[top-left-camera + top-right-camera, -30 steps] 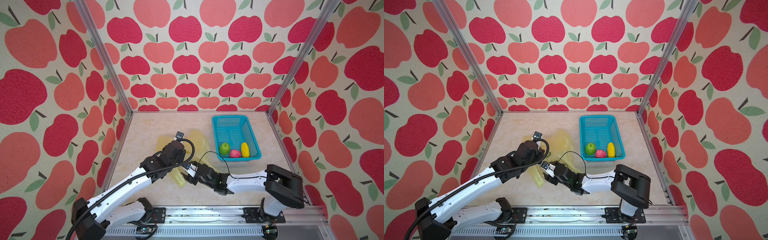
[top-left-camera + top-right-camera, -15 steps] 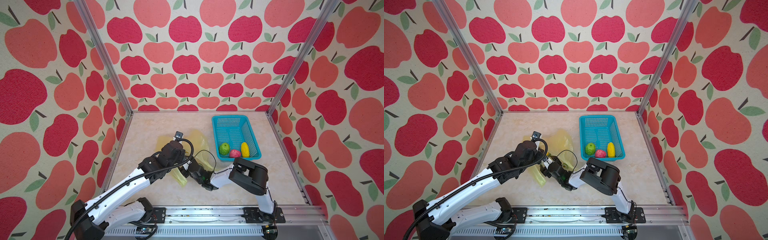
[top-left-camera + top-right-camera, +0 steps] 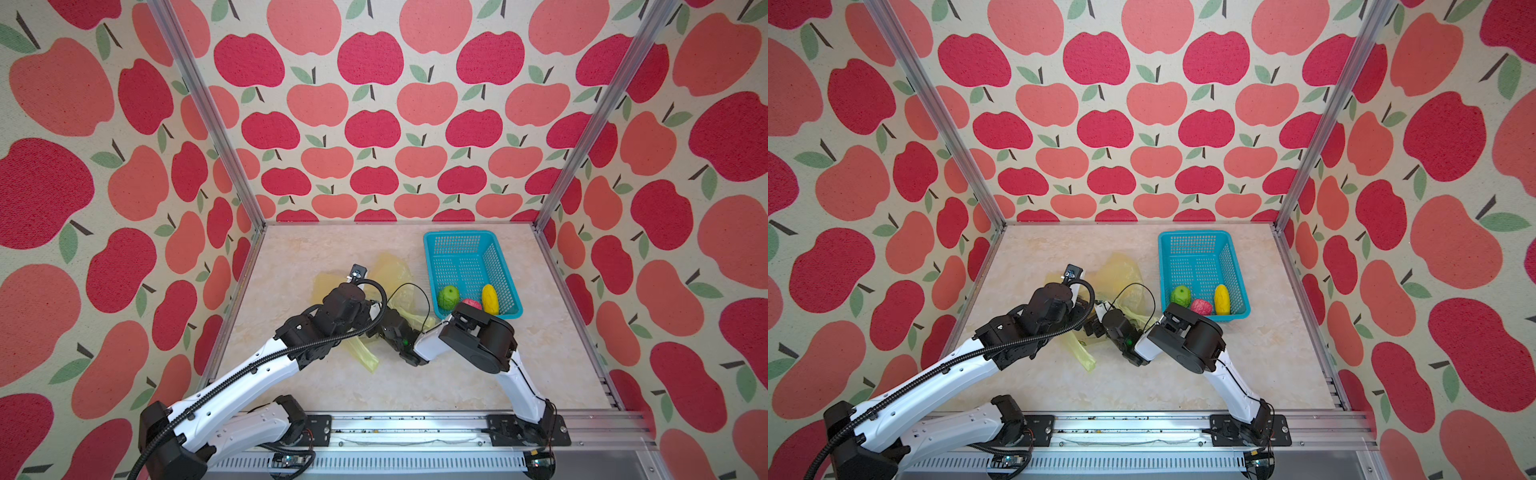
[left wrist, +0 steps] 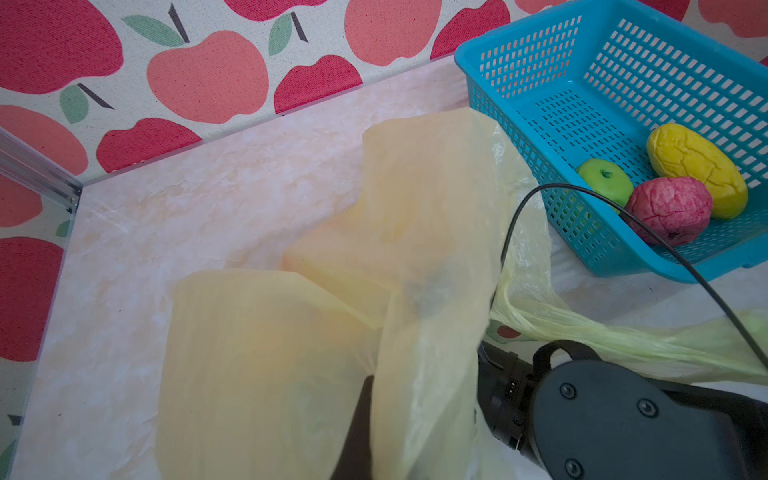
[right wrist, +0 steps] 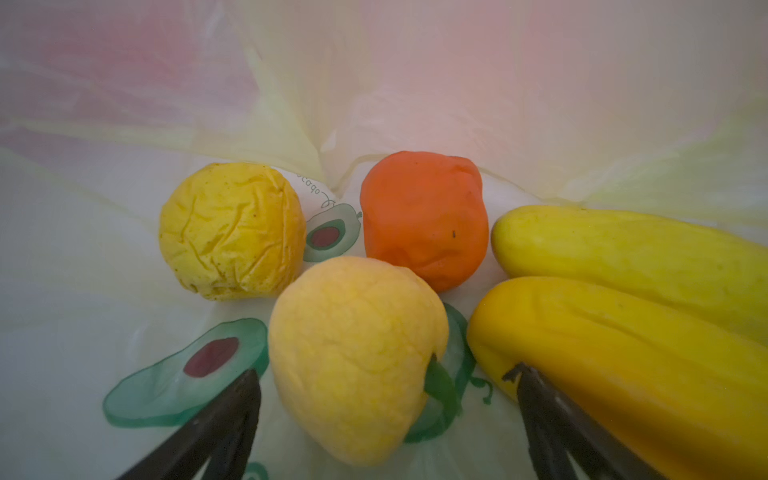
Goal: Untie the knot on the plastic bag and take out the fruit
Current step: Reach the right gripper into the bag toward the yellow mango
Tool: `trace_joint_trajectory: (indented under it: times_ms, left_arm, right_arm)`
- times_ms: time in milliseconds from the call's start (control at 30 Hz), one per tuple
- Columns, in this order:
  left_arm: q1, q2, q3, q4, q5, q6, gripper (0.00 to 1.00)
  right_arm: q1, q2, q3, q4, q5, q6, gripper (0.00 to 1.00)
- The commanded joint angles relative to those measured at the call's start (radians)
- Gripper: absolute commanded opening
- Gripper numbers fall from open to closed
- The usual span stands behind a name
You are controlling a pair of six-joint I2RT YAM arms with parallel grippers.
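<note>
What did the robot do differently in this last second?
The right arm's elbow swung in toward the middle, pushing the right pincer deeper into the plastic bag, open over the fruit. The left pincer, the teal basket and its three fruits stayed put.

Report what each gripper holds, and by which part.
Left gripper: shut on the plastic bag, pinching a fold near its mouth. Right gripper: open, straddling a pale yellow fruit, holding nothing.
</note>
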Motion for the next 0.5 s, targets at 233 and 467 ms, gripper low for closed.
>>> trace_joint_trajectory:
  times_ms: [233, 467]
  left_arm:
    - [-0.009, -0.034, -0.016, 0.033, 0.036, 0.015, 0.00]
    - [-0.011, -0.043, -0.019, 0.033, 0.023, 0.015, 0.00]
  right_arm:
    - [0.000, 0.068, 0.128, -0.073, -0.019, 0.010, 0.98]
    - [-0.003, 0.081, 0.178, -0.155, -0.001, 0.008, 0.80]
